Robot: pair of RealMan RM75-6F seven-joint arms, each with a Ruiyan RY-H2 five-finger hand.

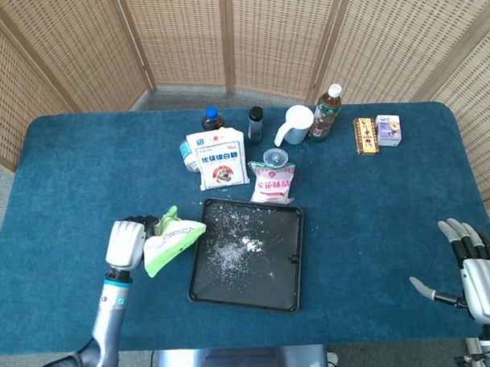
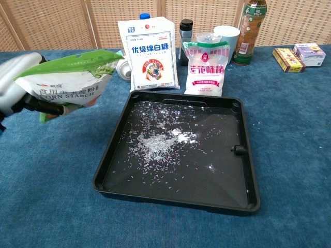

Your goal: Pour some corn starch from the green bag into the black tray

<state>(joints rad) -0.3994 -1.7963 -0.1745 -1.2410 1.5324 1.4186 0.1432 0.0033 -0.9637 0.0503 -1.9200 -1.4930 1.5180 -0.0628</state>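
Note:
My left hand (image 1: pixel 125 242) (image 2: pixel 11 90) grips the green corn starch bag (image 1: pixel 171 239) (image 2: pixel 67 82) and holds it in the air, tilted with its top toward the black tray (image 1: pixel 285 291) (image 2: pixel 249 160). The bag hangs just left of the tray's left rim. White grains and powder lie scattered over the tray's floor. My right hand (image 1: pixel 473 266) stays open at the table's near right corner, far from the tray, and the chest view does not show it.
Behind the tray stand a white sugar bag (image 1: pixel 217 158) (image 2: pixel 150 51) and a pink-lettered packet (image 1: pixel 274 182) (image 2: pixel 208 67). Further back are a dark bottle (image 1: pixel 213 118), a black shaker (image 1: pixel 256 124), a white jug (image 1: pixel 294 125), a tea bottle (image 1: pixel 326 113) and two small boxes (image 1: pixel 378 133).

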